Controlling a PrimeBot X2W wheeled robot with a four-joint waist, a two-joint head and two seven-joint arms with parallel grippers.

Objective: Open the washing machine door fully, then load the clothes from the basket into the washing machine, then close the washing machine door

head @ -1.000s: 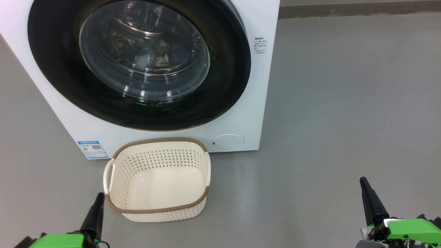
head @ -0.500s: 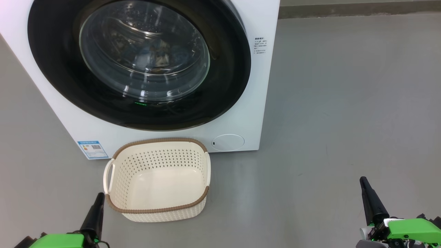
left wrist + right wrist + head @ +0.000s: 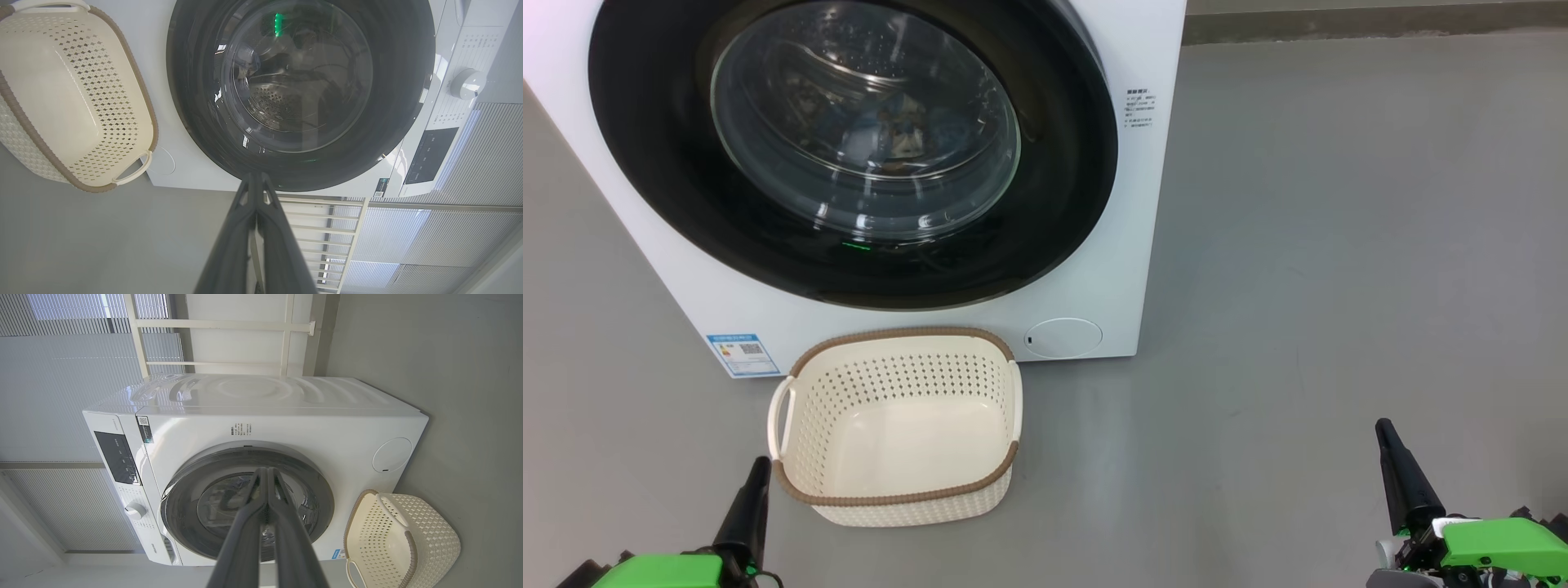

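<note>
Left pincer [image 3: 758, 469]: two long dark fingers pressed flat together, holding nothing; it is held level at about door height, well above the basket, apart from it in the left wrist view.
Right pincer [image 3: 1383, 433]: fingers likewise closed on each other, empty; it hangs over bare floor, well apart from the basket and the machine.
Container: small cream-white perforated plastic basket [image 3: 894, 496] with a brown woven-look rim; it stands empty on the grey floor [image 3: 1339, 245], just before the machine's front and below the door.
Door: large round door [image 3: 654, 180] with a wide glossy black rim and bulging clear glass centre; shut flush against the front.
Load: soft light-blue clothes [image 3: 900, 131] with cream patches, glimpsed through the glass inside the drum; details blurred.
Appliance: big white front-loading washing machine [image 3: 1131, 245].
Handling, load: judged light, limp and easily snagged; best pinched at a bunched fold.
Handling, door: judged stiff; the glossy rim looks slippery, so the hold belongs at the rim's outer edge, opposite the hinge; which side that is cannot be told.
Progress: judged complete.
</note>
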